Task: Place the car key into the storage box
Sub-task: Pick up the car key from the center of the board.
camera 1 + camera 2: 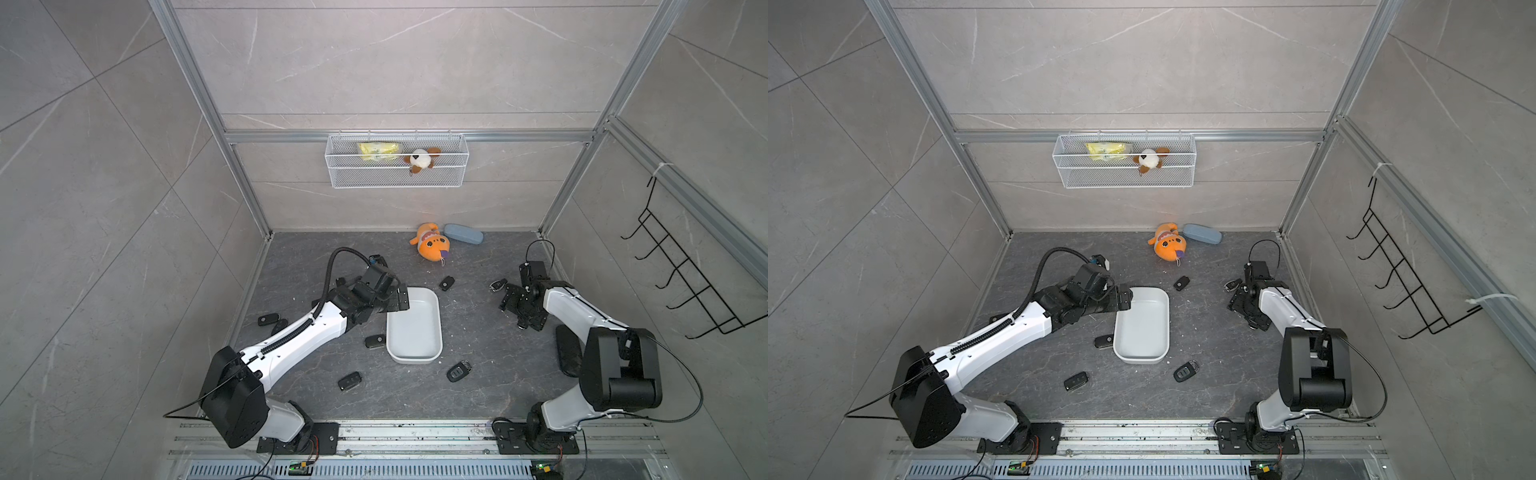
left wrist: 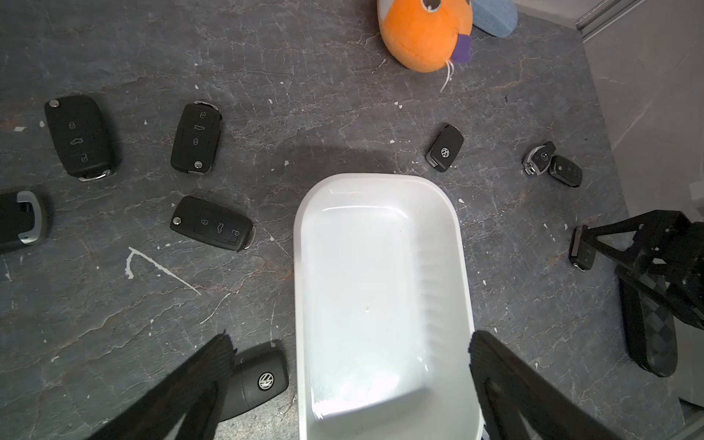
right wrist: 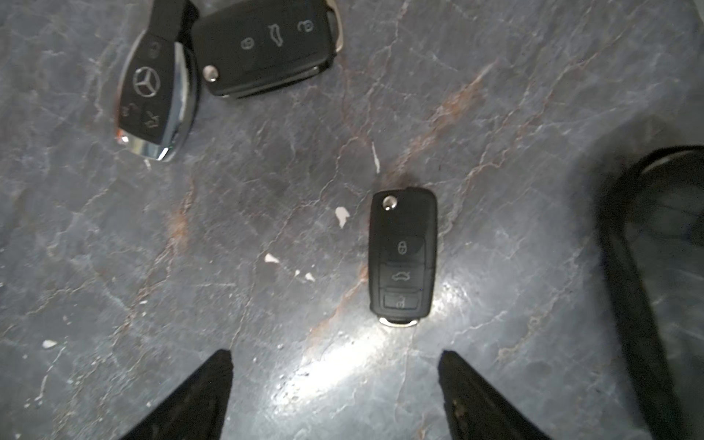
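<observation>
The storage box (image 1: 415,332) (image 1: 1142,328) (image 2: 381,274) is a white, empty plastic tub in the middle of the dark table. Several black car keys lie scattered around it. My left gripper (image 1: 400,298) (image 2: 350,341) hangs open over the box's far end. One of its fingers (image 2: 217,354) is above a VW key (image 2: 263,381) outside the wall, the other stands outside the opposite wall. My right gripper (image 1: 508,300) (image 3: 335,358) is open and empty, low over the table. A three-button flip key (image 3: 402,255) (image 2: 583,249) lies just ahead of its tips. A chrome-edged key (image 3: 156,95) and another flip key (image 3: 266,45) lie farther off.
An orange plush toy (image 1: 430,246) and a blue-grey case (image 1: 463,233) lie by the back wall. A wire basket (image 1: 397,170) hangs above them. A black oblong case (image 1: 567,349) (image 3: 655,266) lies beside the right arm. Black hooks (image 1: 685,286) hang on the right wall.
</observation>
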Tool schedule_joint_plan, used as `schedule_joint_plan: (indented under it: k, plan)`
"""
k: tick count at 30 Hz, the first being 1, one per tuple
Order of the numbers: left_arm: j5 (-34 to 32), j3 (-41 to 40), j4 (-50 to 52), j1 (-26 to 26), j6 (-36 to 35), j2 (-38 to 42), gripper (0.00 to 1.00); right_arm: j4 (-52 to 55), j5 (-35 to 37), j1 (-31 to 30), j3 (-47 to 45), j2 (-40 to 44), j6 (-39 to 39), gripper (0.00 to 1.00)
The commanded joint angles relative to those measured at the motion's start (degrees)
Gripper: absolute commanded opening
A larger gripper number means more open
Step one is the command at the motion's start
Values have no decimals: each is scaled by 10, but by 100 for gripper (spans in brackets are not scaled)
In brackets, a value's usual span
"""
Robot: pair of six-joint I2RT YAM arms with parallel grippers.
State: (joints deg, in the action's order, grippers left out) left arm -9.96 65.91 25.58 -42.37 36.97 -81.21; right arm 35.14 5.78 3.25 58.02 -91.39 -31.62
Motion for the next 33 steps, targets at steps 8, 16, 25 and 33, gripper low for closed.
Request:
schedule_joint_plan:
  k: [8,16,25,33]
  plan:
    - [7,8,-26,13,-21,25,100,-23,0,34,35,-78,12,75]
    - [22,2,-30,23,-20,24,100,-25,5,45,39,-104,17,72]
    - [30,-5,-33,25,-19,29,100,-28,4,49,39,-113,24,66]
    - [34,-7,-34,25,-18,33,100,-28,-6,49,35,-105,29,48]
